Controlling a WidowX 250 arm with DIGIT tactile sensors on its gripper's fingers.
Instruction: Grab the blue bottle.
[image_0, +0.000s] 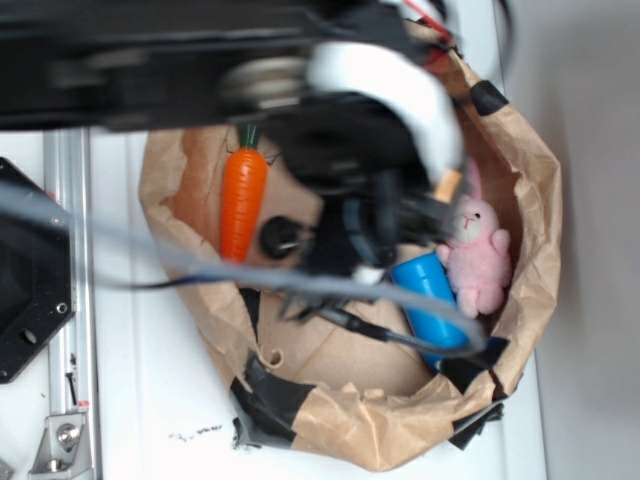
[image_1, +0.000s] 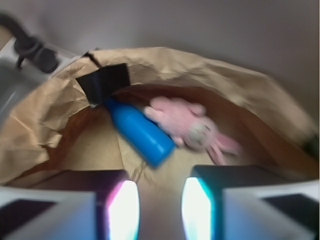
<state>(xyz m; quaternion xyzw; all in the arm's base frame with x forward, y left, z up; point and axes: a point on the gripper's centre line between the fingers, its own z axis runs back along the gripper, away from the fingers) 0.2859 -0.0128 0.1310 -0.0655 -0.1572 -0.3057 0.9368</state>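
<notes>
Blue plastic marks the blue bottle (image_1: 138, 131), which lies on its side inside the brown paper bag (image_0: 520, 190), touching the pink plush rabbit (image_1: 186, 125) beside it. In the wrist view its flat end points toward the pincer (image_1: 159, 210) and its tapered end toward the black tape (image_1: 102, 82) on the bag's far wall. The pincer's two fingers (image_1: 122, 210) stand apart with nothing between them, short of the bottle. In the exterior view an orange toy carrot (image_0: 243, 200) lies at the bag's left side, well apart from the bottle (image_0: 432, 300). The bag sits on a white desk (image_0: 150, 400).
</notes>
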